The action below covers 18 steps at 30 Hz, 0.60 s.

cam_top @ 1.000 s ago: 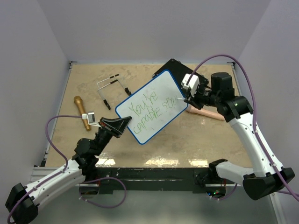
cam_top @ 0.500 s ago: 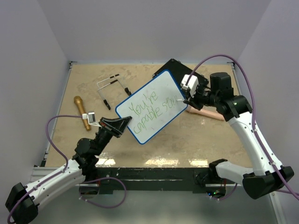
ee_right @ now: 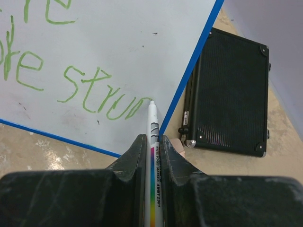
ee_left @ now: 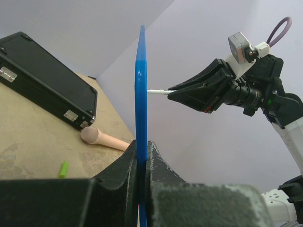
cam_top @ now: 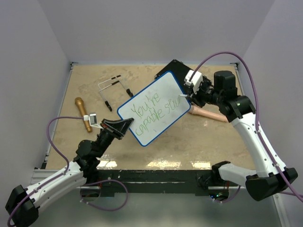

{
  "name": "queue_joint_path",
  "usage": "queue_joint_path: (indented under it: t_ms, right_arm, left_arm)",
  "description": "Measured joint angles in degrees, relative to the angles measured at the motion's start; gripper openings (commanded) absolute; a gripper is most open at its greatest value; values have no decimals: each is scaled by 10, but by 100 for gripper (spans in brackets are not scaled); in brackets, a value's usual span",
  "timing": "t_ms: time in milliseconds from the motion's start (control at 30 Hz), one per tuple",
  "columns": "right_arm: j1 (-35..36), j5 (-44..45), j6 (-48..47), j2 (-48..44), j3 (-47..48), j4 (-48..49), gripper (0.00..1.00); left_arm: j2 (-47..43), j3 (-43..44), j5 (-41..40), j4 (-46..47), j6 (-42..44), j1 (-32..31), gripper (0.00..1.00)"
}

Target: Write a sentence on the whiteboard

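- At eight o'clock on the table (cam_top: 222,137), our left gripper (cam_top: 126,126) is pinched tight on the near left edge of the whiteboard (cam_top: 163,94).
- We hold the whiteboard up off the table, in the middle, tilted.
- Green words, the sentence (cam_top: 152,112), run in two lines across it.
- At three o'clock from the whiteboard, our right gripper (cam_top: 190,98) squeezes a white marker (ee_right: 153,137), whose tip meets the last green letter.
- A black case (ee_right: 232,90) lies at one o'clock, behind the whiteboard.

sentence (ee_right: 90,94): cut off left | black case (cam_top: 174,68): partly behind whiteboard (cam_top: 154,109)
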Motion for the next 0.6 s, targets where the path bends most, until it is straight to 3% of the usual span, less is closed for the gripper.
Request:
queue_joint_path:
  t_ms: [600]
  right_arm:
    - [0,2,-30,0,0,-54,0]
  left_arm:
    - [0,0,-1,0,0,0,0]
